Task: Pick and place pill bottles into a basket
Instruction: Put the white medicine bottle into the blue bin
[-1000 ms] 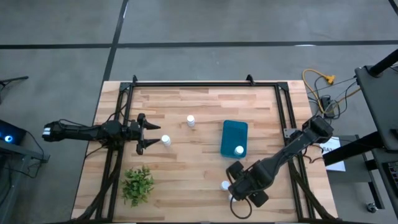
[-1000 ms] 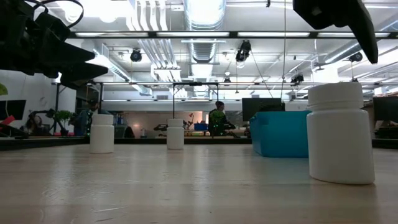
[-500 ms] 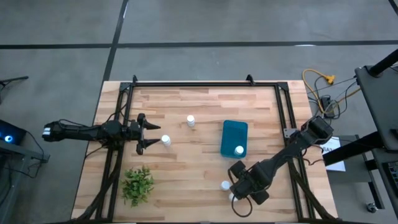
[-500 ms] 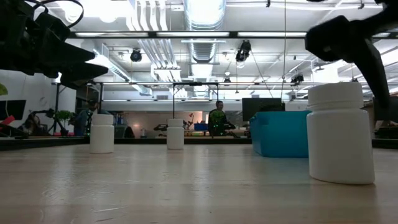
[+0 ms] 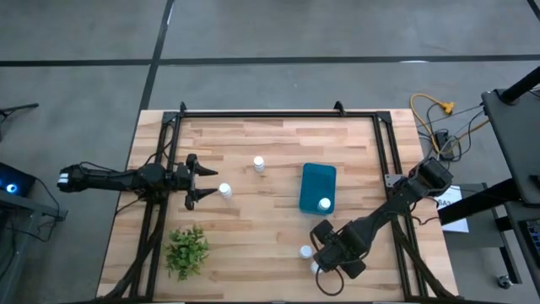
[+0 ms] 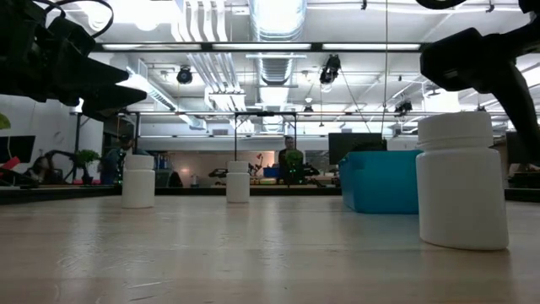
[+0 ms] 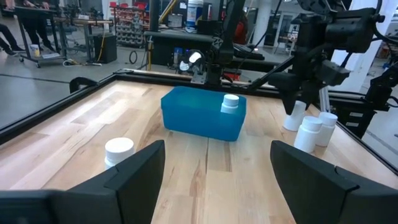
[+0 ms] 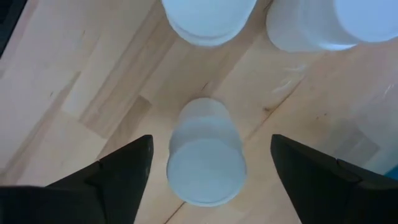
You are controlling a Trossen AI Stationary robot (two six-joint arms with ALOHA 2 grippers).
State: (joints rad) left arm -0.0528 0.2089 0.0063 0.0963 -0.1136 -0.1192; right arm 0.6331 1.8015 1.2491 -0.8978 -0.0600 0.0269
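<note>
Right claw (image 5: 325, 256) low over the near right part of the wooden tabletop (image 5: 253, 245), fingers spread wide, nothing gripped. In the right wrist view, one pill bottle (image 8: 205, 160) upright between the two dark fingers (image 8: 118, 171), clear wood on both sides of it, no contact. Two more bottles just beyond it, close together: one (image 8: 208, 18) and another (image 8: 333, 22). From above, only part of this group visible beside the claw: one white cap (image 5: 305, 251) at its left edge, another (image 5: 315, 267) just nearer, the rest hidden under the arm.

Teal basket (image 5: 318, 187) right of centre on the tabletop, long side running far to near. One bottle (image 5: 325, 203) standing inside it at the near end; same bottle (image 7: 230, 103) seen poking above the rim in the left wrist view.

Left claw (image 5: 201, 181) at the left side of the tabletop, held level and pointing right, fingers released and apart, empty. A bottle (image 5: 225, 190) just to the right of its tips, standing free. Another bottle (image 5: 259, 164) farther away and more to the right, between the left claw and the basket, well apart from both.

Green leafy plant (image 5: 187, 251) at the near left of the tabletop, apart from all bottles.

In the low view, a person (image 6: 291, 160) far off in the room behind.
</note>
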